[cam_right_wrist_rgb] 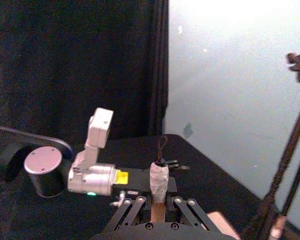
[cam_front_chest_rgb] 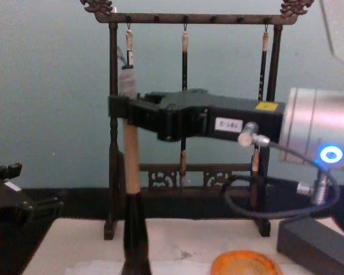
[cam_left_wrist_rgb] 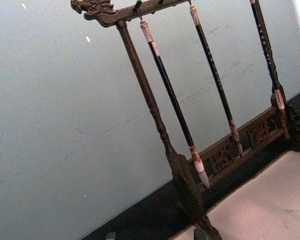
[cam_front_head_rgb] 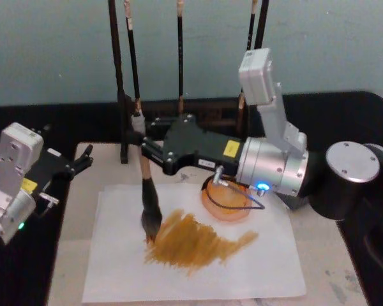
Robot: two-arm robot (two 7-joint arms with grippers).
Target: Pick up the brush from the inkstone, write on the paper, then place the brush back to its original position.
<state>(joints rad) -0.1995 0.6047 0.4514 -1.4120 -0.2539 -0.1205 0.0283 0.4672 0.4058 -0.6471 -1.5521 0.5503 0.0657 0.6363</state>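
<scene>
My right gripper [cam_front_head_rgb: 142,136] is shut on the brush [cam_front_head_rgb: 145,172], gripping the pale handle near its top and holding it upright. The dark bristles [cam_front_head_rgb: 151,224] touch the paper [cam_front_head_rgb: 198,268] at the left end of a patch of brown-yellow strokes [cam_front_head_rgb: 191,241]. The chest view shows the same grip [cam_front_chest_rgb: 126,112] on the handle [cam_front_chest_rgb: 131,163]. In the right wrist view, the white end cap [cam_right_wrist_rgb: 159,178] with its cord loop rises between the fingers. The inkstone [cam_front_head_rgb: 225,205], an orange round dish, sits just right of the brush. My left gripper [cam_front_head_rgb: 83,158] is parked open at the left.
A dark wooden rack [cam_front_chest_rgb: 183,17] with three thin black-handled brushes [cam_left_wrist_rgb: 172,100] stands behind the paper. A beige felt mat [cam_front_head_rgb: 73,255] lies under the paper on the black table. A black cable [cam_front_head_rgb: 246,203] from my right wrist loops over the dish.
</scene>
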